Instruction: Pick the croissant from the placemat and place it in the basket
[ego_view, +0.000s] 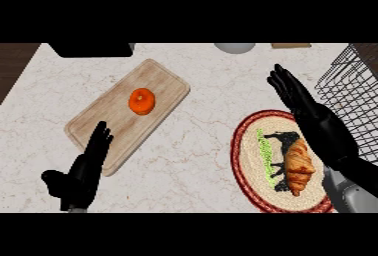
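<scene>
Nearest to me, my left hand (83, 172) rests at the lower left of the counter (199, 135), fingers straight and pointing up, thumb out to the side, holding nothing. To the right lies the round woven placemat (247, 150) with its red rim, and the croissant (299, 167) sits on its right half — golden, lengthwise, just beside my right forearm. My right hand (314, 117) reaches over the placemat's upper right edge, fingers straight and together, palm flat, above and beyond the croissant and not closed on it. Farther out, left of centre, a wooden cutting board (159, 82) lies at a slant with an orange fruit (142, 101) on it. At the far right stands the wire basket (351, 87) — just beyond my right hand.
</scene>
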